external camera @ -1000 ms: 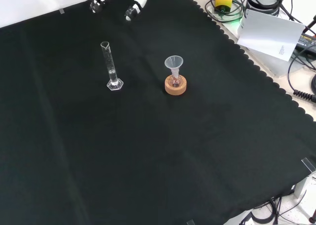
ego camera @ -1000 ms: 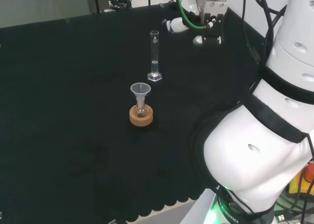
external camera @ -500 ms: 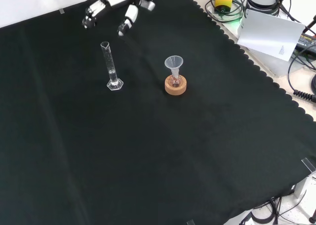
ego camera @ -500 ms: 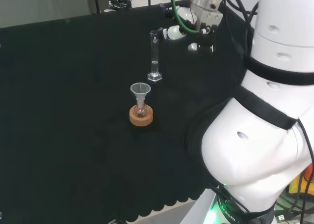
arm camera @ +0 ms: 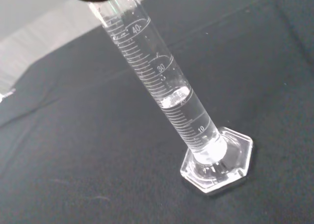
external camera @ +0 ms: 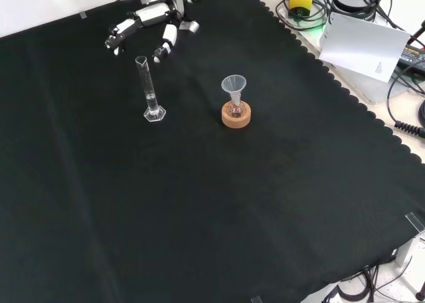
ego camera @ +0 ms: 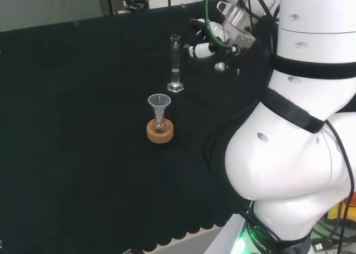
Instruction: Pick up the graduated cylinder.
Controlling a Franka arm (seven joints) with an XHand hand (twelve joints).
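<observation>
Saw cylinder upright near desk's far edge in front view; my hand just beyond its top, fingers spread, holding nothing.

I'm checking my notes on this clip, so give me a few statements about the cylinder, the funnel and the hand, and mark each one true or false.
1. The graduated cylinder stands upright on the black cloth. True.
2. The hand has its fingers curled round the cylinder. False: its fingers are spread, near the cylinder's top but apart from it.
3. The cylinder holds some clear liquid. True: the wrist view shows a liquid level partway up the tube.
4. The funnel lies on its side on the cloth. False: it sits upright in a small flask on a cork ring.
5. The cylinder has a round base. False: its base is six-sided.
</observation>
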